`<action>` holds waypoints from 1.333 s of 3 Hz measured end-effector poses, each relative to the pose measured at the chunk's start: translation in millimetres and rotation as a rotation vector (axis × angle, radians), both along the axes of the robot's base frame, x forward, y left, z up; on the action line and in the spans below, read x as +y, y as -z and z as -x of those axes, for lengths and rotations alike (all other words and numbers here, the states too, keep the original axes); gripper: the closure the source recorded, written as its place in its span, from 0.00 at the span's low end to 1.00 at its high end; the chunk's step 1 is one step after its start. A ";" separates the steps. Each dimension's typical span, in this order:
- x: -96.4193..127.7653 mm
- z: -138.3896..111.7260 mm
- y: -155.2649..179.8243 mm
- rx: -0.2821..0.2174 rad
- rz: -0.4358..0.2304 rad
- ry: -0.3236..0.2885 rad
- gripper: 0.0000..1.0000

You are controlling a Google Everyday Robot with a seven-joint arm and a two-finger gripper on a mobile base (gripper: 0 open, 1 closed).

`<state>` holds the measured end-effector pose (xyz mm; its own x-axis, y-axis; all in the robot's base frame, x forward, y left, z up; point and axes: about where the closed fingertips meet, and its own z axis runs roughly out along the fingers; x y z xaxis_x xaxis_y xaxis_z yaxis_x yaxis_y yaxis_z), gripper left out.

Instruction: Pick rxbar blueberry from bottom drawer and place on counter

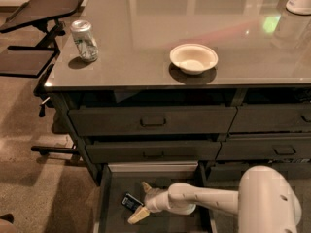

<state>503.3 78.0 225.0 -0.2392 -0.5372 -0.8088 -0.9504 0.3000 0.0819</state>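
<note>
While my tool point(138, 202) sits open in bottom drawer point(114, 183), below worktop point(146, 33) front-left corner, beside rxbar blueberry point(130, 201): flat bar may skid away, I close on nothing.

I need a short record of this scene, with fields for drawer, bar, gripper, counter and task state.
drawer: bottom drawer pulled open
bar: rxbar lying flat on the drawer floor, left of middle
gripper: gripper inside the drawer, fingers open, tips on either side of the bar; contact cannot be told
counter: counter holds a can at left and a white bowl near the middle
task state: bar not yet lifted
</note>
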 end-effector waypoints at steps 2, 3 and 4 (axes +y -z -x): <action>35.9 -23.4 58.0 -0.042 0.022 -0.010 0.00; 44.4 -30.9 80.1 -0.040 0.042 -0.008 0.00; 43.6 -34.2 99.4 -0.034 0.073 0.004 0.00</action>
<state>537.5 121.6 125.6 -0.2148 -0.5942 -0.7751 -0.9511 0.3078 0.0277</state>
